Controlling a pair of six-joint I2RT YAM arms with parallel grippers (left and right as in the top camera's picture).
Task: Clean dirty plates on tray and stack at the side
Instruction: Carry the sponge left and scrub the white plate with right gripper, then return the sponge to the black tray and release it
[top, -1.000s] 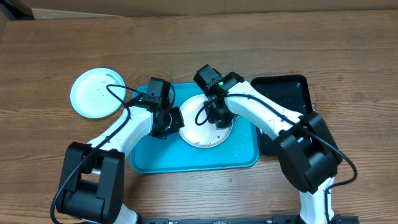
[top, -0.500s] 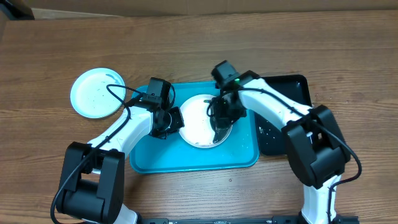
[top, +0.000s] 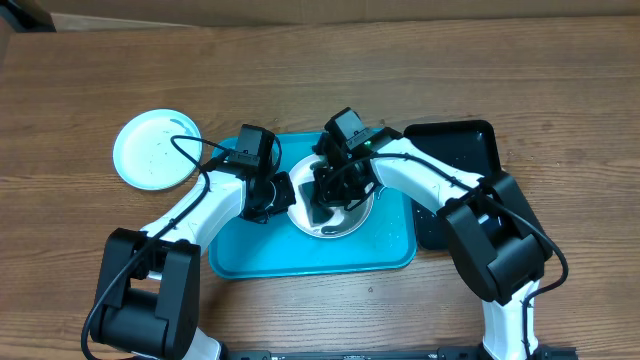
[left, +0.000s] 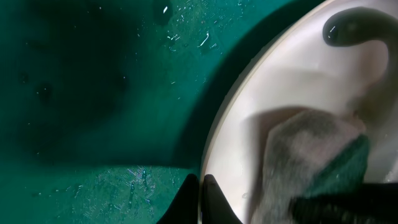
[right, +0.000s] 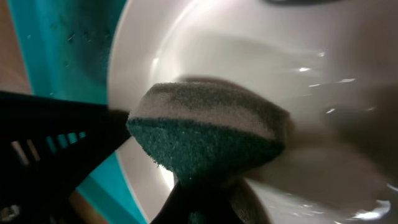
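Note:
A white plate (top: 303, 214) lies on the turquoise tray (top: 300, 255). My left gripper (top: 277, 196) is shut on the plate's left rim; the left wrist view shows its fingers (left: 200, 199) pinching the rim of the plate (left: 292, 81). My right gripper (top: 326, 196) is shut on a grey-and-green sponge (right: 211, 130) and presses it on the left half of the plate (right: 280, 56). The sponge also shows in the left wrist view (left: 311, 155). Another white plate (top: 155, 150) lies on the table at the far left. The yellow-green plate is out of view.
A smaller glossy black tray (top: 462, 155) lies against the turquoise tray's right side, partly under my right arm. Water drops speckle the turquoise tray (left: 93, 93). The table is brown wood.
My right gripper swept the sponge to the plate's right side, then back to its left half. The left gripper has kept its hold on the rim.

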